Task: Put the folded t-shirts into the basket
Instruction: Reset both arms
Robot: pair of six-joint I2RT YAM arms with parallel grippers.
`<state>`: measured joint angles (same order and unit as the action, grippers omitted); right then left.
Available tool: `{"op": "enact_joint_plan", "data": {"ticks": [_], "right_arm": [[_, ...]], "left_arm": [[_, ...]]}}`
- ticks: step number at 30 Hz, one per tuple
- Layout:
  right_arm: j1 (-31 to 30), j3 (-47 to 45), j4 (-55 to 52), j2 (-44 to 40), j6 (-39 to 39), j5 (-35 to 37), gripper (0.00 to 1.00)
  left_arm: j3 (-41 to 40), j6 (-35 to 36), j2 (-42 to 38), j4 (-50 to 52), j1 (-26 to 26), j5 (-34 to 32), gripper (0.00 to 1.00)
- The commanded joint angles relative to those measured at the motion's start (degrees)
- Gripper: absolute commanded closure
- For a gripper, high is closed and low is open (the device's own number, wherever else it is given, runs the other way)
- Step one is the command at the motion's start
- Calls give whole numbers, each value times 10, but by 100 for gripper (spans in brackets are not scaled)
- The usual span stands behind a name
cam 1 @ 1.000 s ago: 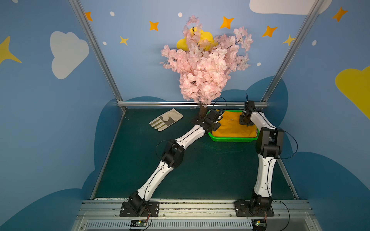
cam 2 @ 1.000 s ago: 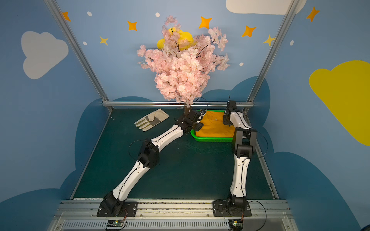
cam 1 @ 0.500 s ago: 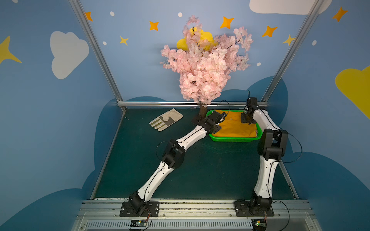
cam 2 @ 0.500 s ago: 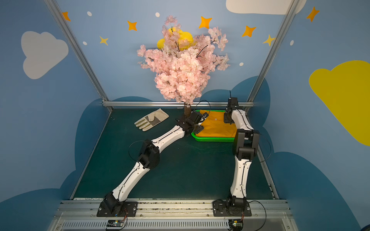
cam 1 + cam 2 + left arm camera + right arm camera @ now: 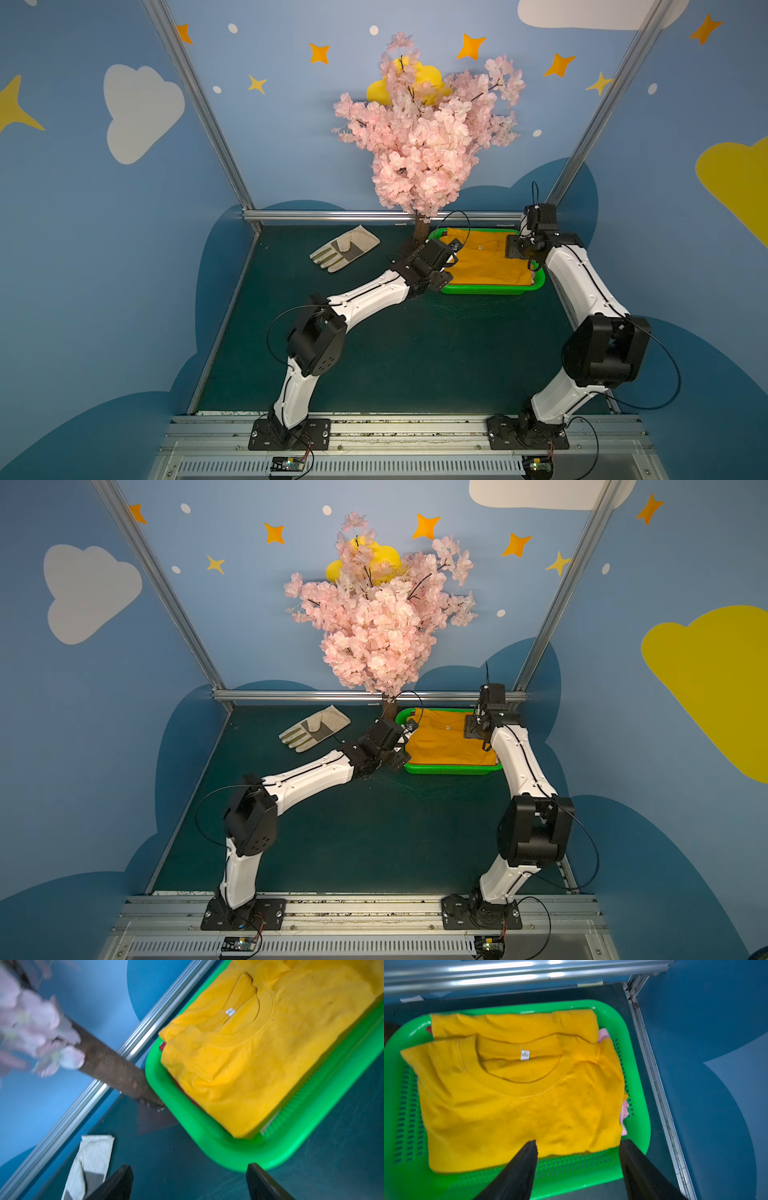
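1. the folded t-shirts lie stacked inside the bright green shallow plastic basket with perforated sides, at the far right corner of the dark green mat.
2. furthest left, a beige-and-grey work glove lies flat on the mat, well apart from the basket. it is no part of this job and is best left alone.
3. the left gripper hangs over bare mat just beside the basket's left end, its claw spread wide and empty. the brown tree trunk stands just beside that same corner, so i judge any retreat should steer clear of trunk and rim.
4. in the basket, a mustard yellow cloth tee lies on top with its neck label up. a dark red edge peeps out beneath one corner and a light pink edge shows at the right side. whether an orange tee lies under them i cannot tell.
5. the right gripper hovers over the yellow tee's near edge, claw open and pinching nothing. a straight lift would, i judge, keep the fingers from dragging the fold.
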<state>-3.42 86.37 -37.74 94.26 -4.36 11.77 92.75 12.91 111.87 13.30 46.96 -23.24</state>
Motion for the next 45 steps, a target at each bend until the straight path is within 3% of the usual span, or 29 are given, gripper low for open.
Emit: {"op": "enact_joint_plan", "data": {"ticks": [1,8,15,17,19,21,26,34,41,45], "right_arm": [[-30,-50,39,-60,-17,25,28],[-102,-168,77,-163,-18,94,13],[-117,-291,140,-232,-26,141,5],[-116,-322,160,-247,-25,154,4],[-113,-352,186,-255,-19,164,5],[-106,-379,212,-257,-18,165,4],[-78,-433,292,-231,-19,128,4],[-55,-515,475,-175,24,129,4],[-37,-542,570,-150,50,121,4],[-13,-585,656,-156,31,74,5]], "left_arm": [[-126,-50,-92,-97,-10,19,9],[-400,-115,-325,-171,-75,37,6],[-608,-148,-557,-221,-223,63,0],[-654,-151,-623,-229,-263,43,0],[-692,-150,-662,-261,-276,-22,0],[-729,-133,-682,-310,-288,-44,0],[-759,-130,-636,-368,-365,-23,0],[-797,-154,-456,-561,-471,104,0],[-774,-209,-345,-632,-528,211,0],[-751,-185,-296,-659,-529,271,0]]}}
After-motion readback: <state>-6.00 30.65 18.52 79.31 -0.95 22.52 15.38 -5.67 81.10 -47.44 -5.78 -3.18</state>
